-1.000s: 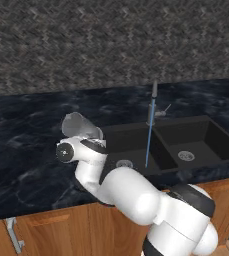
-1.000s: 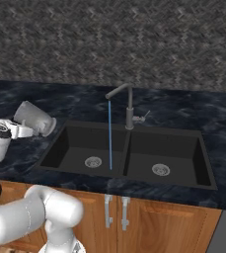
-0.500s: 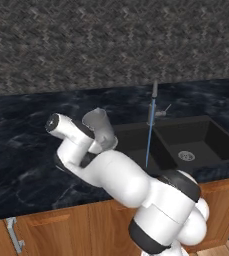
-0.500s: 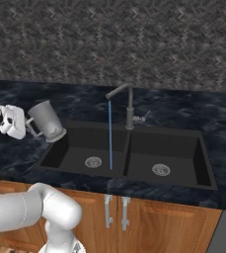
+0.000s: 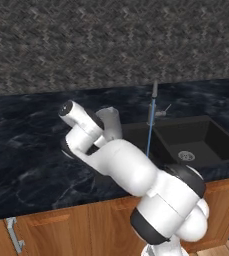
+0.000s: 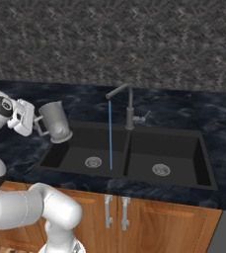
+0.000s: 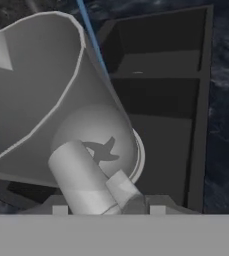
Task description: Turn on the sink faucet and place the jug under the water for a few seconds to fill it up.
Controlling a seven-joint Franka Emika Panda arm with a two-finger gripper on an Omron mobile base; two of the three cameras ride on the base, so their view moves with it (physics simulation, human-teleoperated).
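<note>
Claw (image 6: 35, 123) clamped on jug (image 6: 55, 122) by its side handle, held above left edge of sink (image 6: 203, 163), short of water (image 6: 110, 138). Rigid, glassy, likely slippery; heavier once filled, so handle grip looks right. One jug, one sink faucet (image 6: 129, 106), two basins.

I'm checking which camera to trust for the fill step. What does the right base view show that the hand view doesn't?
Right base view alone: the faucet with its spout and lever, both drains, and the jug held tilted at the sink's left edge, short of the water. Hand view alone: the jug's handle between the fingers. Both: jug, water, black basin.
</note>
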